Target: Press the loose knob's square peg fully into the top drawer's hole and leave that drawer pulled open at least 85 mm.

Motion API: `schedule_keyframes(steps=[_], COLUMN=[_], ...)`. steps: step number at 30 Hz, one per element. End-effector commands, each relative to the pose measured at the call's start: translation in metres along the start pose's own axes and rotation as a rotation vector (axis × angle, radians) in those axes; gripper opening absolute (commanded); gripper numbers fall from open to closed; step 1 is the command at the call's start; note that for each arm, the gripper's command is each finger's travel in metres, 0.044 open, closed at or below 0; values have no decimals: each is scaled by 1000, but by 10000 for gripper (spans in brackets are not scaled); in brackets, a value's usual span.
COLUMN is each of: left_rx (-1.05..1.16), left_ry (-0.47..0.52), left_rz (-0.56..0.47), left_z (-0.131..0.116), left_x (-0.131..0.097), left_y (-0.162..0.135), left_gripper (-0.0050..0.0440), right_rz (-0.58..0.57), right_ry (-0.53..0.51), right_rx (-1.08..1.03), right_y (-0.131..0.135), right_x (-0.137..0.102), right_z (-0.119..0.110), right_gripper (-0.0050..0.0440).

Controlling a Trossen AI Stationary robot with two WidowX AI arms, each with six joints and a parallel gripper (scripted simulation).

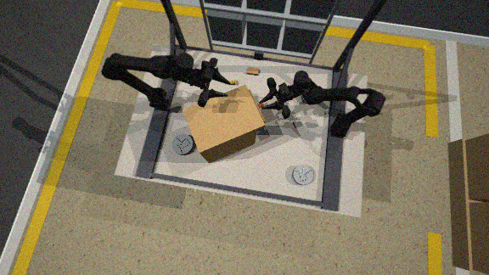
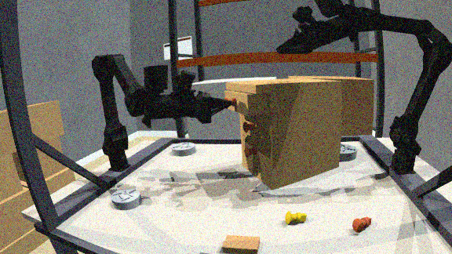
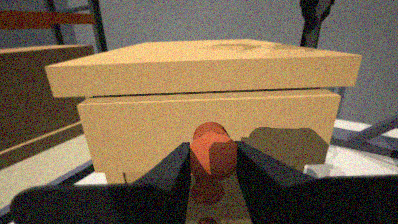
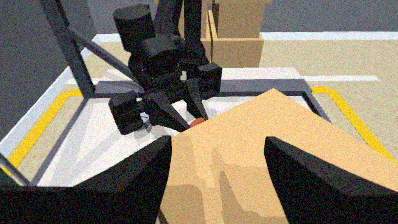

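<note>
The wooden cabinet (image 1: 225, 127) (image 2: 298, 133) (image 3: 150, 75) (image 4: 320, 130) stands mid-table. Its top drawer (image 3: 150, 117) sits slightly out, its front clear of the cabinet top's edge. A red knob (image 1: 261, 105) (image 2: 234, 102) (image 3: 207, 131) (image 4: 198, 121) is at that front; its peg and hole are hidden. My left gripper (image 3: 211, 149) is shut on the knob from both sides. My right gripper (image 4: 217, 143) (image 1: 229, 88) is partly open and empty above the cabinet top. Red knobs (image 2: 249, 125) show on the lower drawers.
A yellow knob-shaped piece (image 1: 233, 82) (image 2: 295, 218), an orange-red one (image 2: 361, 224) and a small wooden block (image 1: 253, 71) (image 2: 241, 244) lie on the table. Grey round discs (image 1: 183, 144) (image 1: 303, 175) (image 2: 125, 198) stand around the cabinet. Frame posts rise at the table's sides.
</note>
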State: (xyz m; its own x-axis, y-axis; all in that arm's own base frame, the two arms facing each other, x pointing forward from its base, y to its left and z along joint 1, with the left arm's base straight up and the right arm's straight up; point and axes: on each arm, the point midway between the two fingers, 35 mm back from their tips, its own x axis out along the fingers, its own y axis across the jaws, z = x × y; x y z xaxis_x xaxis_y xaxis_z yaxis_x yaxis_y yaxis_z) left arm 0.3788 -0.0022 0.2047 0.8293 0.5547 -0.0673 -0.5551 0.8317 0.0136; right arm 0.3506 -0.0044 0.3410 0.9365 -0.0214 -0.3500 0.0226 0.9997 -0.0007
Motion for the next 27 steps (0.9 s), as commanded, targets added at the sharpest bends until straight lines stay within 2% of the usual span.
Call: schedule_keyframes(steps=[1,27], left_rx=[-21,-20], left_ry=[-15,-12], left_rz=[-3,-2], left_z=[7,5], left_x=[-7,-26], left_y=[1,0], left_gripper=[82,82], right_rz=[1,2], right_ry=[-40,-33], right_rx=[5,2], right_y=[4,9], right_x=[-4,5], right_z=[16,15], right_gripper=[240,240])
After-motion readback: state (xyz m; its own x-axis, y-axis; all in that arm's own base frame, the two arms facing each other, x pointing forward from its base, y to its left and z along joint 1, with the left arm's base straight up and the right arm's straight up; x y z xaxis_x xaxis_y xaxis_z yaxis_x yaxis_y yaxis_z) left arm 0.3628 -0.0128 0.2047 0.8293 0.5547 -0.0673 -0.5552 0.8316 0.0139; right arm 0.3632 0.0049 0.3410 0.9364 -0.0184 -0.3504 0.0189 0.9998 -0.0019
